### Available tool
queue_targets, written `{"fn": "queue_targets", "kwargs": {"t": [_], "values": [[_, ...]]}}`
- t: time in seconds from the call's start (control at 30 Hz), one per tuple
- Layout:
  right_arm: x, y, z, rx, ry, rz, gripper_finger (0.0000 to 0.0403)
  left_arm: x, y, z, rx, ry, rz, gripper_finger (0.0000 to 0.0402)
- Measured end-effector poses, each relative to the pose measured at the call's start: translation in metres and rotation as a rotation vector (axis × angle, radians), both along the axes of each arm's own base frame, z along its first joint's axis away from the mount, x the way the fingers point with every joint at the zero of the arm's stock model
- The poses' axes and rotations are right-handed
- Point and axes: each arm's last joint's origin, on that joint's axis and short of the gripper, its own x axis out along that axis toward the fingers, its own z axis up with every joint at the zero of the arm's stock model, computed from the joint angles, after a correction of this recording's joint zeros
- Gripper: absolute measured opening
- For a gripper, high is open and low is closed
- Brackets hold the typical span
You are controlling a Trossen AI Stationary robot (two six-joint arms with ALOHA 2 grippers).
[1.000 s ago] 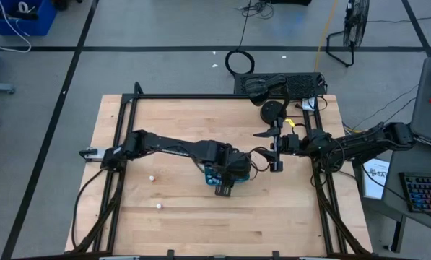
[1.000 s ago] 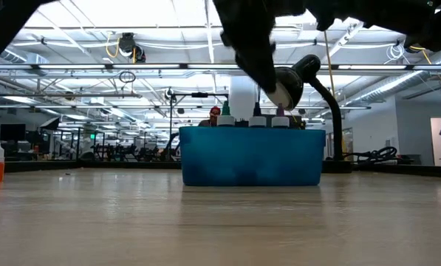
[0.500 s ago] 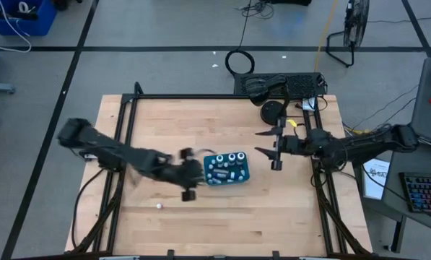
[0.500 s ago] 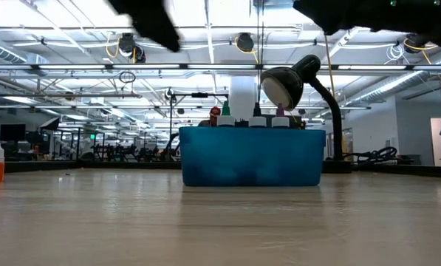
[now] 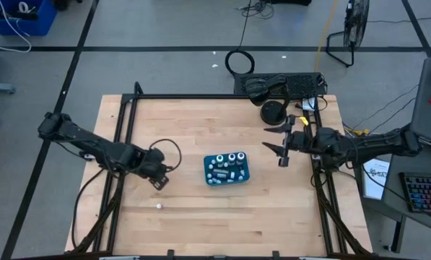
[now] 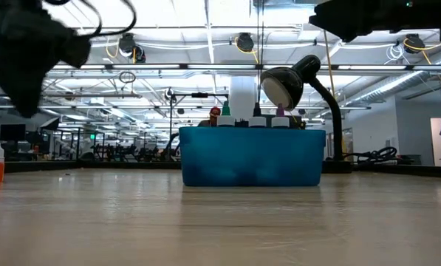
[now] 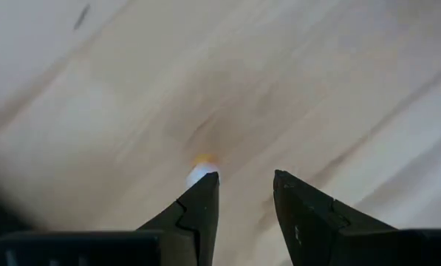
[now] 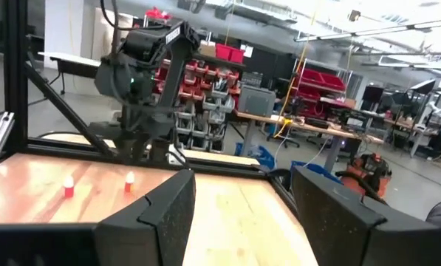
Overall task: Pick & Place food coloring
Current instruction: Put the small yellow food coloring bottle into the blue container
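Wooden table (image 5: 201, 217) carries teal box (image 5: 227, 168); two loose bottles (image 5: 158, 206) (tiny) nearby.

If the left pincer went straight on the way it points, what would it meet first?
Probably the small white-capped orange bottle just past the left pincer, whose fingers stand open. It sits slightly off the centre line, against one fingertip, so that finger may clip it; otherwise the bare wooden table.

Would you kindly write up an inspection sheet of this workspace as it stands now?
Surface: wooden table, black frame.
Job's things: bottles, some upright, some on their sides, in teal box; two loose bottles, one near the front, one below the left end effector.
Clutter: desk lamp.
End effectors: left open, above table left of box; right open, raised right of box.
Cables: on left arm; floor coil.
Surroundings: keyboard, fan.
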Motion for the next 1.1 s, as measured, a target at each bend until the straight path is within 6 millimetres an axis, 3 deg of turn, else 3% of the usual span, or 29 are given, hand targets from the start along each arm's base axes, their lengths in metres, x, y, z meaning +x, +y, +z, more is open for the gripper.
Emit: {"fn": "queue_targets", "kwargs": {"t": [0.1,0.43,0.8,1.1], "values": [[0.002,0.0,-0.002,0.001,0.013,0.001,0.0212,-0.008,0.003,-0.003,0.0,0.101,0.049,0.0131],[-0.002,0.0,-0.02,-0.002,-0.04,0.0,0.0212,-0.005,0.005,-0.004,0.002,0.103,0.087,0.0131],[-0.006,0.0,-0.024,-0.002,-0.129,0.0,0.0212,0.005,0.0,-0.03,-0.015,0.212,0.1,0.0133],[-0.006,0.0,-0.024,-0.002,-0.129,0.0,0.0212,0.008,-0.001,-0.045,0.02,0.285,0.106,0.019]]}}
